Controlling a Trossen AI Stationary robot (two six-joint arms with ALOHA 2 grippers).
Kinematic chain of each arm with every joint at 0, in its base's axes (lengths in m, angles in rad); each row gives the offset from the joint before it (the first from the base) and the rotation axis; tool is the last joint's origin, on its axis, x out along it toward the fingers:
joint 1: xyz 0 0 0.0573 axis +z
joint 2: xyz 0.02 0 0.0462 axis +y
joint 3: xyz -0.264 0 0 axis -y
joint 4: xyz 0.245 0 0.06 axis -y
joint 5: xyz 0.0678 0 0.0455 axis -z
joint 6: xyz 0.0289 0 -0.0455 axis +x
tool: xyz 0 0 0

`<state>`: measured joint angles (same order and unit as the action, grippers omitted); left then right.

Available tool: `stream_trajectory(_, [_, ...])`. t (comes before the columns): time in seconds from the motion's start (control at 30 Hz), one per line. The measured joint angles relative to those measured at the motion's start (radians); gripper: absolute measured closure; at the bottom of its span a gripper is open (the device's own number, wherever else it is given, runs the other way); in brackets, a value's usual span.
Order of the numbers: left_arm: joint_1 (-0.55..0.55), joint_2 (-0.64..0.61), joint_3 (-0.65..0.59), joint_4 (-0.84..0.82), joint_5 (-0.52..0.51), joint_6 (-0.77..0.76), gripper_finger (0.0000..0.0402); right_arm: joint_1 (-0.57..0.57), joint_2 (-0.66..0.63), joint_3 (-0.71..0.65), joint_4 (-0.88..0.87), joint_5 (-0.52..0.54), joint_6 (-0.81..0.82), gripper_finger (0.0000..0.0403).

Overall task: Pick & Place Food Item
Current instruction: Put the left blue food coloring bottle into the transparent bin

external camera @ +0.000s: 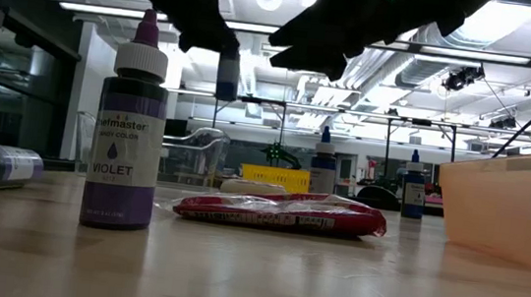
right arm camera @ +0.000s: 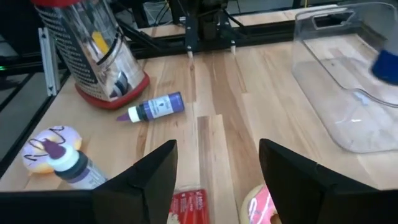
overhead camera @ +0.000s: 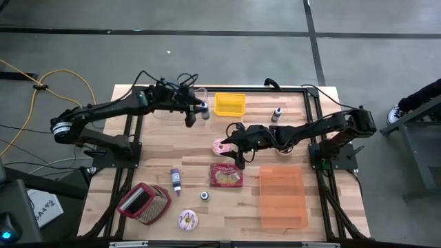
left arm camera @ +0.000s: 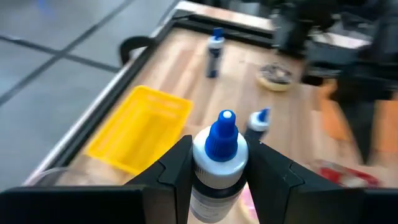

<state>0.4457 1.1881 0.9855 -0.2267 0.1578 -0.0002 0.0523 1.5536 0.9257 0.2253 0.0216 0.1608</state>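
My left gripper (overhead camera: 190,117) is shut on a blue-capped colouring bottle (left arm camera: 217,158) near the table's far side, beside the yellow tray (overhead camera: 229,103). In the low view this bottle (external camera: 228,75) hangs above the table. My right gripper (overhead camera: 238,150) stands open at mid-table, well above a pink iced donut (overhead camera: 220,146) that lies flat on the wood. The donut's edge (right arm camera: 258,208) shows below my right fingers, which touch nothing. A red snack packet (overhead camera: 227,176) lies flat nearer the front, and a purple-striped donut (overhead camera: 187,220) lies near the front edge. My left gripper pinches the bottle between its two fingers at the white collar under the blue cap (left arm camera: 200,163). The fingers come nearly level from the table's left, slanting a little down. The bottle stays upright, cap up, lifted clear of the table.
Another blue-capped bottle (overhead camera: 204,110) stands near the pink donut, and a third (overhead camera: 277,114) stands farther right. A clear tub (right arm camera: 348,81) sits at the far left, an orange bin (overhead camera: 282,196) at the front right. A grater (overhead camera: 143,203), a lying violet bottle (overhead camera: 176,180) and a standing one (overhead camera: 204,196) fill the front left.
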Motion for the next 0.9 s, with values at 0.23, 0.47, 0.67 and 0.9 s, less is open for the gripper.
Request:
stream_trajectory(0.23, [0.046, 0.0, -0.024, 0.012, -0.145, -0.01, 0.0286, 0.007, 0.0, 0.0, -0.013, 0.001, -0.004, 0.019])
stream_trajectory(0.47, [0.089, 0.0, -0.145, 0.177, -0.224, -0.059, 0.0285, 0.008, 0.0, 0.0, -0.023, -0.006, -0.007, 0.0191])
stream_trajectory(0.67, [0.117, 0.002, -0.253, 0.298, -0.334, -0.105, 0.0285, 0.008, 0.0, 0.0, -0.043, -0.022, -0.007, 0.0192])
stream_trajectory(0.9, [0.132, 0.029, -0.326, 0.397, -0.355, -0.128, 0.0285, 0.008, 0.0, 0.0, -0.042, -0.025, -0.007, 0.0192])
